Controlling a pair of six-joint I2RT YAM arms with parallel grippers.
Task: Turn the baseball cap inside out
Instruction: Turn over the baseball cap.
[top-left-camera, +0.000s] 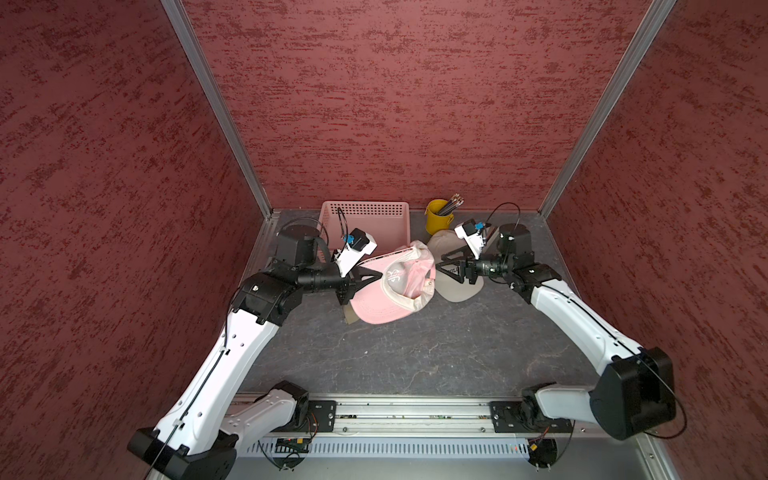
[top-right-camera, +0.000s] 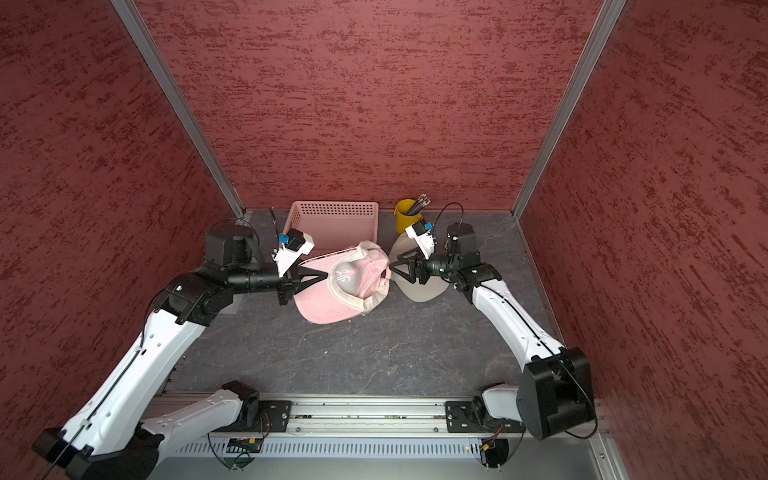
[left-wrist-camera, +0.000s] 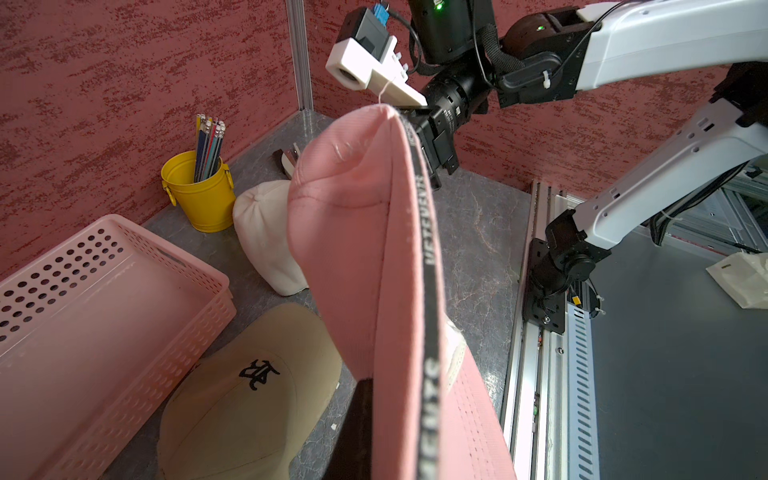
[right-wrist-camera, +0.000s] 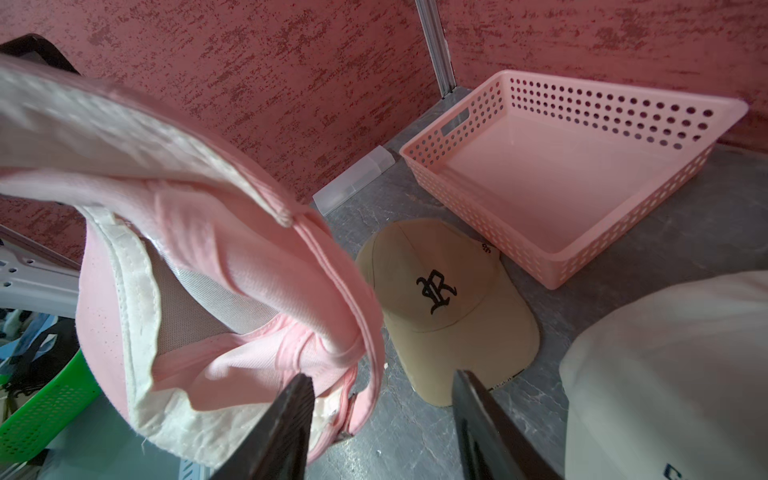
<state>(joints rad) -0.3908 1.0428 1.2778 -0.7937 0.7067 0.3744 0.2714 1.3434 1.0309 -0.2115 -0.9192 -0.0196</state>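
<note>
1. The pink baseball cap (top-left-camera: 390, 293) (top-right-camera: 340, 291) is seen partly turned. Whitish lining and a sweatband are exposed around the crown's opening, pink cloth is bunched inside it, and the pink visor is turned toward the near side of the worktop (top-left-camera: 415, 349).
2. The cap is held up over the middle of the grey marbled worktop, between the two arms and just in front of a pink basket (top-left-camera: 365, 220). A tan cap (right-wrist-camera: 440, 299) is partly covered by it in the top left view.
3. The jaws of the left gripper (top-left-camera: 376, 275) (top-right-camera: 322, 275) are clamped together on the cap's rim. In the left wrist view the pink cloth (left-wrist-camera: 353, 249) is pinched against a dark finger (left-wrist-camera: 357, 419).
4. The jaws of the right gripper (top-left-camera: 440, 262) (right-wrist-camera: 382, 374) are held apart at the cap's opposite side, above a cream cap (top-left-camera: 457, 289), and nothing is gripped between them. One finger (right-wrist-camera: 286, 415) is seen against the cap's rear edge, but contact cannot be judged.
5. White lettering is carried on a black seam tape (left-wrist-camera: 430, 257) inside the pink cap, but it cannot be read. A pale emblem (top-left-camera: 392, 275) is shown on the whitish front panel. A black gothic "R" (right-wrist-camera: 436, 296) is stitched on the tan cap. Dark letters on the cream cap are only partly seen.
</note>
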